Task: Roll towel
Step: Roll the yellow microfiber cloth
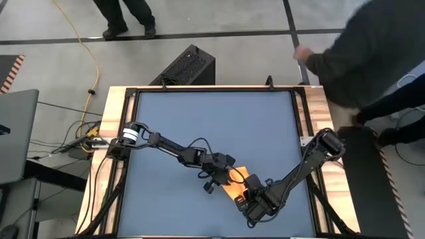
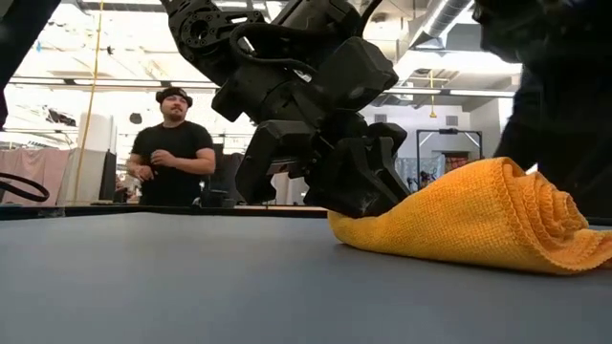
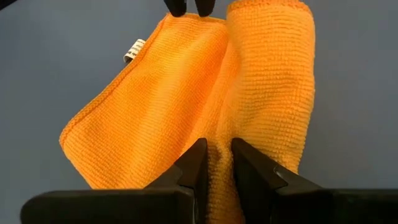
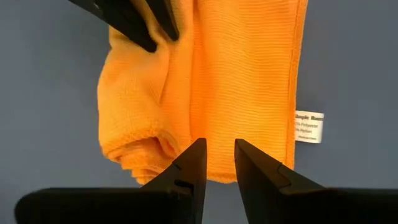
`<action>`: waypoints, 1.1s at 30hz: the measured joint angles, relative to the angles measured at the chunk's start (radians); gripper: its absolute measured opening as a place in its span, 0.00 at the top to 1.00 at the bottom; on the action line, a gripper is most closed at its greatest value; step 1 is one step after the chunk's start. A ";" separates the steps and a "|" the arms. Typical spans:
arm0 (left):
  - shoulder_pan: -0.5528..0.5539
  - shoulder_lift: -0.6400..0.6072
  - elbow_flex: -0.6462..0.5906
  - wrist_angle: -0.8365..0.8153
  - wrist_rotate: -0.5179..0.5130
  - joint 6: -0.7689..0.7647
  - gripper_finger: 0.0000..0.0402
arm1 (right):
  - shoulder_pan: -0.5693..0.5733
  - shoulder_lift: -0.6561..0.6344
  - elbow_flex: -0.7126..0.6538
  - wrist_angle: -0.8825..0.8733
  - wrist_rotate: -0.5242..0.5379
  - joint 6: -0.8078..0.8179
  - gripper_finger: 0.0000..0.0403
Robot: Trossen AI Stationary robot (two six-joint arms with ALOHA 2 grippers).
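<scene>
The blue surface (image 1: 199, 126) carries the half-rolled yellow towel (image 1: 236, 182) near its front edge, between both arms. The left pincer (image 3: 216, 158) pinches a fold of the roll. The right pincer (image 4: 219, 158) stands slightly parted at the towel's edge, beside the white tag (image 4: 309, 126).

Yellow-orange towel (image 2: 488, 218), partly rolled into a spiral, flat part with white tag (image 4: 309, 126), on table
</scene>
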 joint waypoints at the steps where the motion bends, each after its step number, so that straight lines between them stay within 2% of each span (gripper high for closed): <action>1: 0.000 0.000 0.000 0.000 0.002 0.000 0.85 | -0.003 0.000 -0.012 0.002 -0.001 0.000 0.74; 10: 0.004 0.000 0.000 -0.032 0.033 -0.059 0.85 | -0.043 0.002 -0.142 0.104 0.014 -0.074 0.75; 13: 0.004 -0.003 -0.001 -0.059 0.054 -0.081 0.87 | -0.079 0.001 -0.172 0.172 0.024 -0.164 0.75; 17: 0.004 -0.037 -0.002 -0.146 0.124 -0.121 0.97 | -0.137 0.000 -0.181 0.228 0.027 -0.317 0.75; 21: -0.013 -0.092 -0.065 -0.187 0.075 -0.150 0.99 | -0.190 0.000 -0.181 0.281 0.027 -0.492 0.75; 24: -0.017 -0.122 -0.144 -0.120 0.051 -0.183 1.00 | -0.222 0.001 -0.181 0.326 0.005 -0.607 0.75; 28: -0.011 -0.150 -0.239 0.025 0.048 -0.241 1.00 | -0.244 0.003 -0.155 0.334 -0.010 -0.683 0.75; 33: -0.008 -0.161 -0.258 0.051 0.046 -0.246 1.00 | -0.248 0.002 -0.083 0.283 -0.039 -0.747 0.75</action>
